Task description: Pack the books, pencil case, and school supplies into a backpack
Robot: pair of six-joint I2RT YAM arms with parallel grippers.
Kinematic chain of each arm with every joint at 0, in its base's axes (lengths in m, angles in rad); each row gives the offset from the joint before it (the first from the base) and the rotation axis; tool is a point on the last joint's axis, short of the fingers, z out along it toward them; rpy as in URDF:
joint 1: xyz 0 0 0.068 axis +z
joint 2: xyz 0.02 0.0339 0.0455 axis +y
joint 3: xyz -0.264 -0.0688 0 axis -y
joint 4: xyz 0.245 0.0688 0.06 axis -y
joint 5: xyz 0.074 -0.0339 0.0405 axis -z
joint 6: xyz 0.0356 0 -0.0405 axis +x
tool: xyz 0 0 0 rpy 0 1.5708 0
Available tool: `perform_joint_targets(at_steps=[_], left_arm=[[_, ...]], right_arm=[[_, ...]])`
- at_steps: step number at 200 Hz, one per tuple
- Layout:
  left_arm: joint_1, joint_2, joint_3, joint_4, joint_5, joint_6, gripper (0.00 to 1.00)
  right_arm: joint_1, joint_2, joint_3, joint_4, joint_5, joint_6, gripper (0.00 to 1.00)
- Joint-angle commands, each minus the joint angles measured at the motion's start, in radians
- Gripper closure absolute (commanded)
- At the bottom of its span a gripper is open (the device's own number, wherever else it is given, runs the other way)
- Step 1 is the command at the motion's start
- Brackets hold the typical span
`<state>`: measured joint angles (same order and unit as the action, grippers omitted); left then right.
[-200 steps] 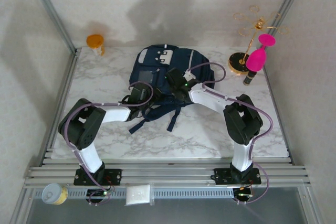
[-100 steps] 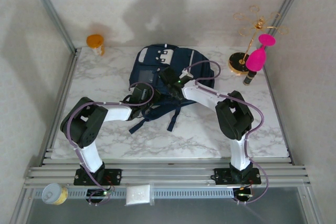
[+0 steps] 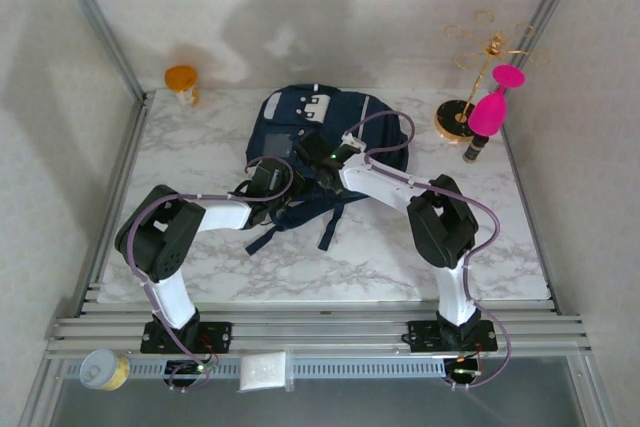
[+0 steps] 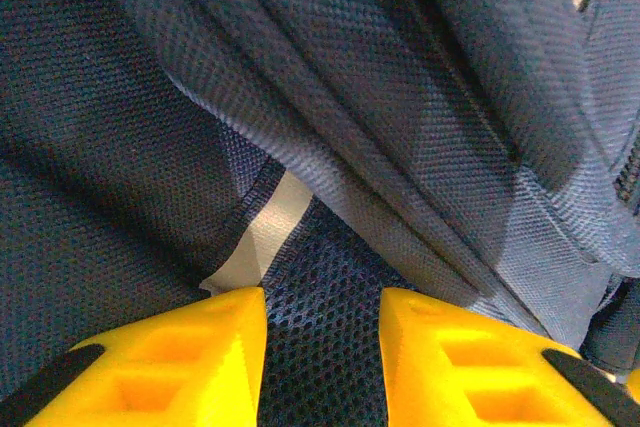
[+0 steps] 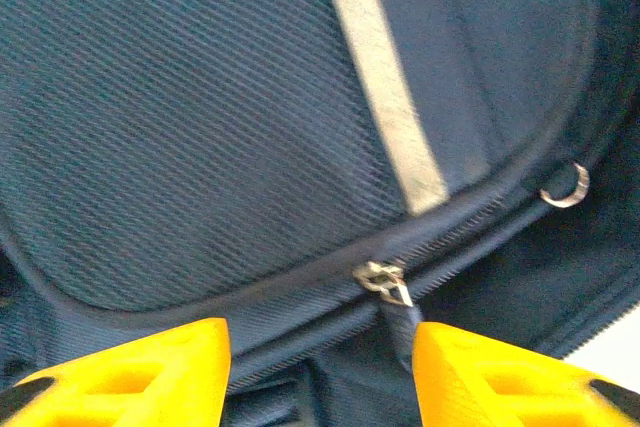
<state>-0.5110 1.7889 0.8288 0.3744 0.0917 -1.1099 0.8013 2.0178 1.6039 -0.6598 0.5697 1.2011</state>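
Marble-patterned table (image 3: 200,247), boxed by pale walls and an aluminium frame; listed near to far.

1. Near rail: tin with a yellow band (image 3: 103,369) and white packet (image 3: 264,371), both off the marble.
2. Dark straps (image 3: 290,222): trailing from the backpack toward the arm bases, loose on the table.
3. Left gripper (image 4: 322,347): at the backpack's near-left edge. The jaws stand partway apart with navy mesh and a pale strip of fabric in the gap. Whether they pinch that fabric cannot be told.
4. Right gripper (image 5: 320,377): over the front pocket, jaws wide apart, holding nothing.
5. Zip pull (image 5: 385,279): the item the next move likely turns on. It lies straight ahead of the right gripper, just past the tips and slightly toward the right finger. The zip line runs crosswise to the fingers, curving round the pocket edge. The right arm is plainly the nearer one.
6. Metal ring (image 5: 566,187): further right along the same zip.
7. Backpack (image 3: 340,112): navy, lying mid-table toward the far side with its long axis left to right. Its pale stripe (image 5: 385,97) crosses the pocket. The zips look closed, so packing seems not yet begun.
8. Far edge: orange container (image 3: 181,80) at left, gold stand (image 3: 470,97) and pink piece (image 3: 490,112) at right, all well apart from the backpack.
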Motion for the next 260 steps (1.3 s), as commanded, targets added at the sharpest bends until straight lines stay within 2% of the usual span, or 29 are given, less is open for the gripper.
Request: perform_joint_targets(at_steps=[1,25,64,98,134,175,221,229,250,260], left_arm=[[0.008,0.007,0.006,-0.077,-0.075,0.022,0.64],[0.008,0.006,0.007,-0.075,-0.068,0.025,0.63],[0.008,0.014,0.010,-0.073,-0.060,0.027,0.63],[0.008,0.018,0.003,-0.071,-0.063,0.023,0.63],[0.008,0.026,0.013,-0.069,-0.055,0.018,0.63],[0.002,0.020,0.030,-0.080,-0.048,0.022,0.63],[-0.001,0.022,0.030,-0.058,-0.030,-0.009,0.62],[-0.001,0.024,0.032,-0.061,-0.038,-0.006,0.62],[0.009,0.027,0.028,-0.063,-0.044,-0.005,0.62],[0.015,0.026,0.023,-0.060,-0.052,0.000,0.62]], right_arm=[[0.004,0.048,0.054,-0.052,0.036,-0.026,0.47],[-0.018,0.017,0.006,-0.064,0.036,-0.029,0.47],[-0.006,-0.102,-0.114,0.089,-0.084,-0.259,0.47],[-0.063,-0.231,-0.292,0.246,-0.247,-0.412,0.48],[-0.102,-0.204,-0.335,0.303,-0.362,-0.530,0.56],[-0.158,-0.160,-0.347,0.341,-0.396,-0.568,0.63],[-0.163,-0.105,-0.340,0.392,-0.402,-0.651,0.68],[-0.163,-0.106,-0.340,0.399,-0.402,-0.663,0.71],[-0.163,-0.130,-0.348,0.399,-0.362,-0.684,0.88],[-0.160,-0.147,-0.358,0.400,-0.350,-0.703,0.92]])
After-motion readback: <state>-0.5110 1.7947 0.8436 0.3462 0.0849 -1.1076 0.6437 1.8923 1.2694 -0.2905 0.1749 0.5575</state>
